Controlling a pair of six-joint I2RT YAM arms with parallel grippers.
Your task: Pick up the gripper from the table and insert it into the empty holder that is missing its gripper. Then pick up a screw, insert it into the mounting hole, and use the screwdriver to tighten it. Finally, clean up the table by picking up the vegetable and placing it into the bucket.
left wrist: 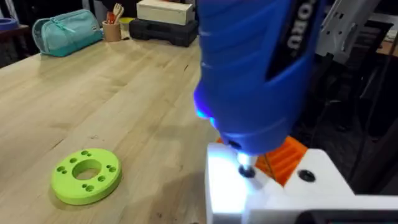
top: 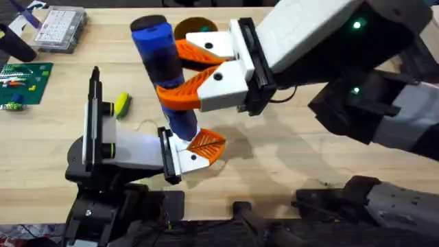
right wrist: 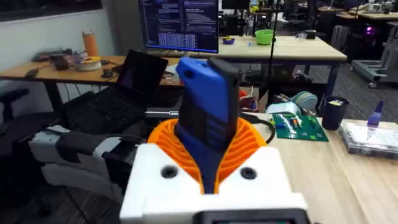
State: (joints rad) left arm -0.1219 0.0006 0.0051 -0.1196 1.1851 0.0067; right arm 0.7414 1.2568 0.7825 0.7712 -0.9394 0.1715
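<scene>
My right gripper reaches in from the right, shut on the blue screwdriver, its orange pads clamping the body. The screwdriver stands upright with its metal tip down on the white holder at the end of my left arm. The orange finger pad is part of that holder, beside the tip. A yellow-green vegetable lies on the table just behind the left arm. The orange-brown bucket stands at the back, partly hidden behind the right gripper.
A flat green ring lies on the table in the left wrist view. At the far left are a green board and a clear parts box. Bare wood stretches to the right of the holder.
</scene>
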